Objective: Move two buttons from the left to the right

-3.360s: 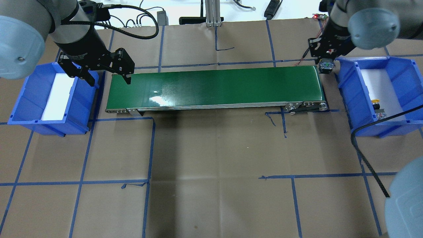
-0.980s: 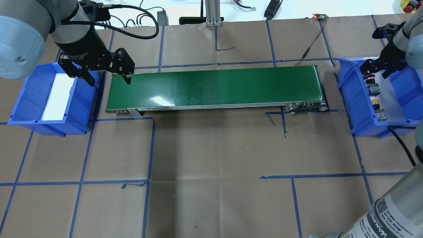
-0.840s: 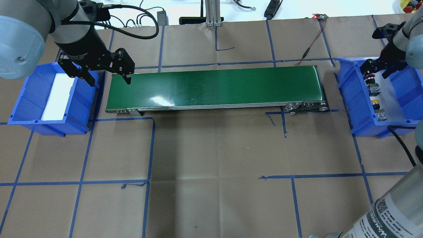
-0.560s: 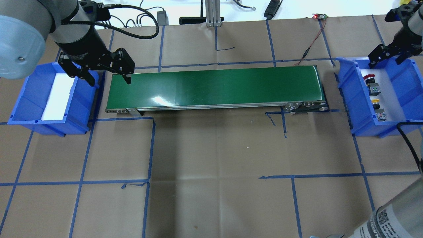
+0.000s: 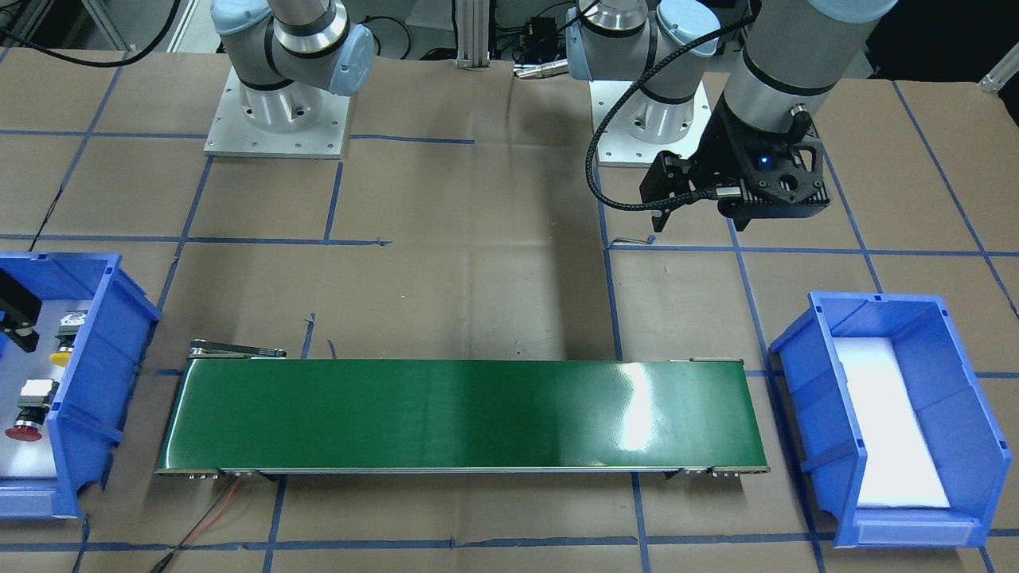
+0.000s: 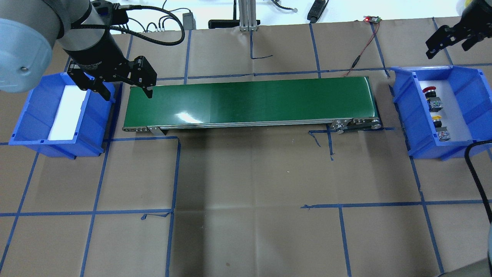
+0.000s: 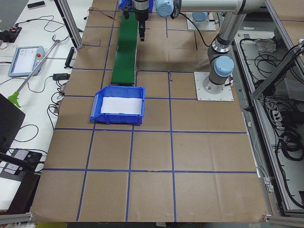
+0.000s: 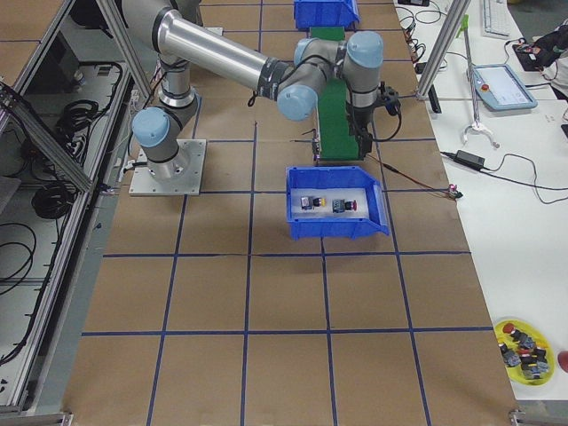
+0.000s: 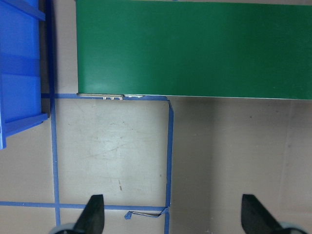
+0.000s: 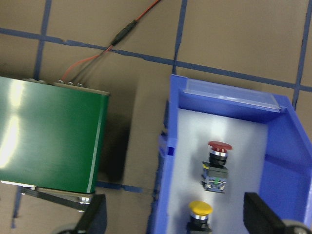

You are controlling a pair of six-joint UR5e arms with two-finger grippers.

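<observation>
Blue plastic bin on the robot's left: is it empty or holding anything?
Empty: the blue plastic bin holds only its flat white liner, with nothing on it.

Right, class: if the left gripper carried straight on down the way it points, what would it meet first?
Probably the paper-covered table, near a blue tape corner, short of the green conveyor belt. The left gripper has open jaws with nothing between.
</observation>
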